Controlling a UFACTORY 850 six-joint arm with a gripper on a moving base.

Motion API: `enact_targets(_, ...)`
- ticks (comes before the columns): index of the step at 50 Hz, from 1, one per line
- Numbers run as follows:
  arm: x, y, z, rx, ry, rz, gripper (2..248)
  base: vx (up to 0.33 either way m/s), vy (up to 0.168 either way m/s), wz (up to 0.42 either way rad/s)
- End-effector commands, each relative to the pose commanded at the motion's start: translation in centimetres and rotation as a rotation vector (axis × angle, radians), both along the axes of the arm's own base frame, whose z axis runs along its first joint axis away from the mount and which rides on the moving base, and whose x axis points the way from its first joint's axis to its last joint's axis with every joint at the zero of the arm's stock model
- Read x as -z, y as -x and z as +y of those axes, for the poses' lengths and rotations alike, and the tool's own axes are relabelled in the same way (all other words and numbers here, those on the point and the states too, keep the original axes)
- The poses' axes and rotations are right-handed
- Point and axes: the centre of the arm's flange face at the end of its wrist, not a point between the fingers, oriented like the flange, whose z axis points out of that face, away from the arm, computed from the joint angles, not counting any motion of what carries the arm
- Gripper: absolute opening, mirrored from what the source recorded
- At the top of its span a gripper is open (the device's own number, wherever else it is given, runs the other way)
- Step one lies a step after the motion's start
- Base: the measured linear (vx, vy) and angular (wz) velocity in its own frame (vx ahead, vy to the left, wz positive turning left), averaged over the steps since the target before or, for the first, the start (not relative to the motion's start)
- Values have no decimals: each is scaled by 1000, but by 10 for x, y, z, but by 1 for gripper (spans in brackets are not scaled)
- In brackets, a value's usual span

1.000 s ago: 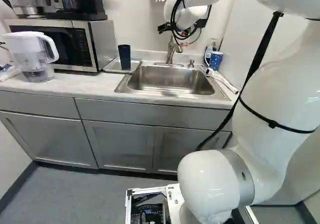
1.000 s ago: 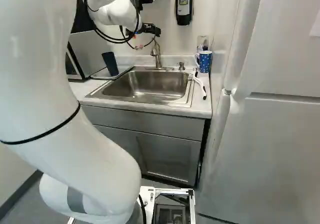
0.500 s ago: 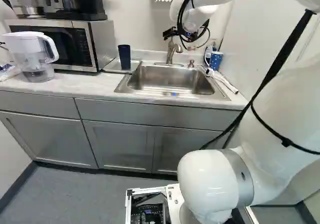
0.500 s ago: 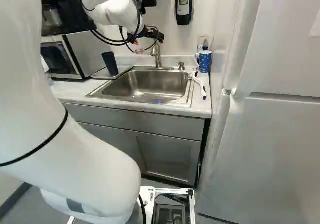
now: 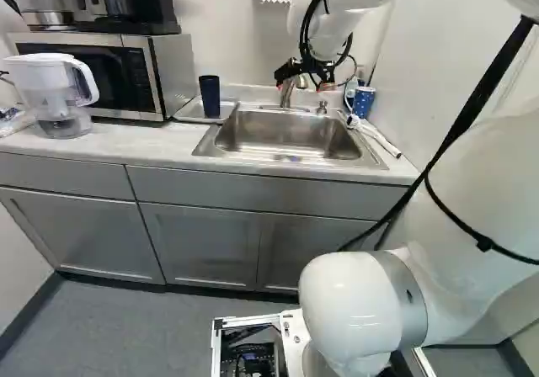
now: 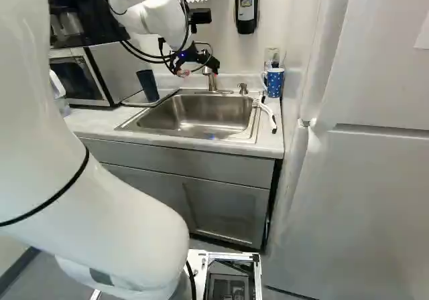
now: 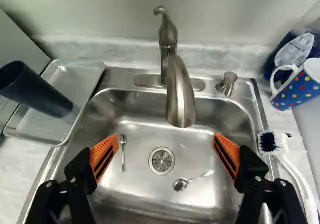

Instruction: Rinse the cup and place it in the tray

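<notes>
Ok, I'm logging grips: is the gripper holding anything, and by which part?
Nothing is held: the gripper stands open over the sink, its orange pads wide apart and touching nothing, and the dark cup stands in the tray.

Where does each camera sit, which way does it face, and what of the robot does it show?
Left base view: behind the arm, on its left, facing ahead and down over pitcher and sink; arm at right.
Right base view: behind the arm, on its right, facing ahead and down over the sink; arm at left.
Wrist view: on the wrist, looking down into the sink; only the open gripper shows.
All three share the dark cup and dotted mug.
</notes>
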Motion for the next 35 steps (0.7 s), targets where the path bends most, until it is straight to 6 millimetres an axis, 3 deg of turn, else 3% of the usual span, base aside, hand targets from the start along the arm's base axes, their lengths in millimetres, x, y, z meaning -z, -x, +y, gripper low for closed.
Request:
enact_targets(26, 15, 19, 2, -10, -15, 273, 247, 0, 0, 0)
enact_targets(35, 15, 19, 2, -9, -15, 269, 247, 0, 0, 0)
